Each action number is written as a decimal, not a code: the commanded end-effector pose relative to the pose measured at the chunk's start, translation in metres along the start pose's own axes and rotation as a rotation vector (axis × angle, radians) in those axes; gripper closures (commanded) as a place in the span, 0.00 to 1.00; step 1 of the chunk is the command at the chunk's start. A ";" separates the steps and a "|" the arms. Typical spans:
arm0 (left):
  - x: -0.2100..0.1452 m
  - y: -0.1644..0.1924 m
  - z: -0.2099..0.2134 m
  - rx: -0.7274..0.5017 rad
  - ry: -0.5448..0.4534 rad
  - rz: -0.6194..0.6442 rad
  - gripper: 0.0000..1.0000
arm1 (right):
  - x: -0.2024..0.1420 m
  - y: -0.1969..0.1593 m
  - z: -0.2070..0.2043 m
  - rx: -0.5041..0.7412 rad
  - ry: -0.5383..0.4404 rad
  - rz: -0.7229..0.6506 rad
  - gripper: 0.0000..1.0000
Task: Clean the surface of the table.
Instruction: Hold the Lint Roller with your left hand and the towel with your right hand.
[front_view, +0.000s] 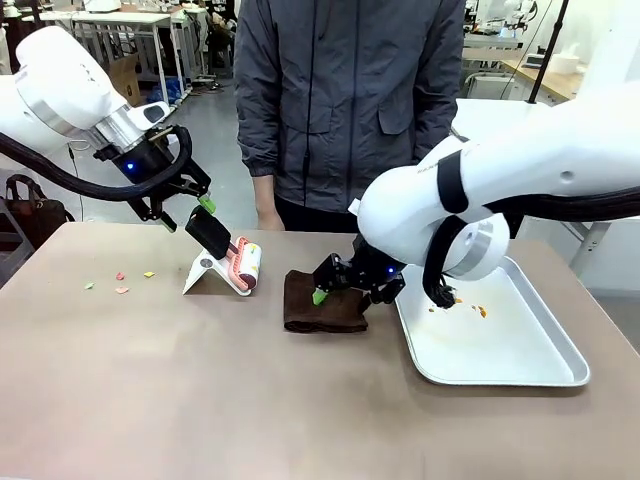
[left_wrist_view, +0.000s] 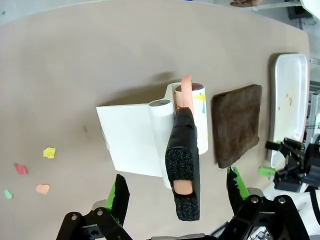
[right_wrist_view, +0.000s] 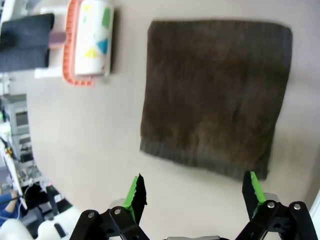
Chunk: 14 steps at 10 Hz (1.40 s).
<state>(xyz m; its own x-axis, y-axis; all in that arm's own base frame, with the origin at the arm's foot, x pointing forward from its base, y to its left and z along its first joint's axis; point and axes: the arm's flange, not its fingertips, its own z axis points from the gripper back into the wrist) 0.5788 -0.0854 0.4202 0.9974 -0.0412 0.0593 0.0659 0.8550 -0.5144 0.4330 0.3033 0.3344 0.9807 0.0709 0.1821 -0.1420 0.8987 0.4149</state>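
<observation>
Front view has the table (front_view: 200, 390) filling the foreground, coloured scraps (front_view: 120, 281) loose at its 10 o'clock; the wide-open left claw (left_wrist_view: 177, 190) straddling the lint roller (front_view: 246, 266) might topple it, the wide-open right claw (right_wrist_view: 195, 192) might bunch the cloth (front_view: 322, 308), and the tray (front_view: 525, 372) at 3 o'clock holds a few scraps.

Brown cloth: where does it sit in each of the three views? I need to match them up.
Front view: cloth at picture middle, left of the tray.
Left wrist view: cloth right of middle, between lint roller and tray.
Right wrist view: cloth upper right.
Shared landmark: the lint roller lies beside the cloth in all three.
</observation>
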 end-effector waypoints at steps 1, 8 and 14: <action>-0.005 -0.001 0.000 -0.029 0.009 -0.012 0.00 | 0.019 -0.001 -0.011 -0.024 -0.094 -0.026 0.00; -0.009 -0.005 -0.002 -0.022 0.022 0.006 0.00 | 0.030 -0.028 -0.015 -0.082 -0.147 -0.057 0.00; -0.002 -0.004 -0.003 -0.008 0.015 -0.008 0.00 | 0.029 -0.025 -0.016 -0.088 -0.145 -0.061 0.00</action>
<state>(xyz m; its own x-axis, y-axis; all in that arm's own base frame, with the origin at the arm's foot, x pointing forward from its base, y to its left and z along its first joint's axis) 0.5764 -0.0896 0.4186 0.9974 -0.0547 0.0479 0.0716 0.8512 -0.5199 0.4668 0.2902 0.3146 0.9566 -0.0424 0.2883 -0.0642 0.9344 0.3505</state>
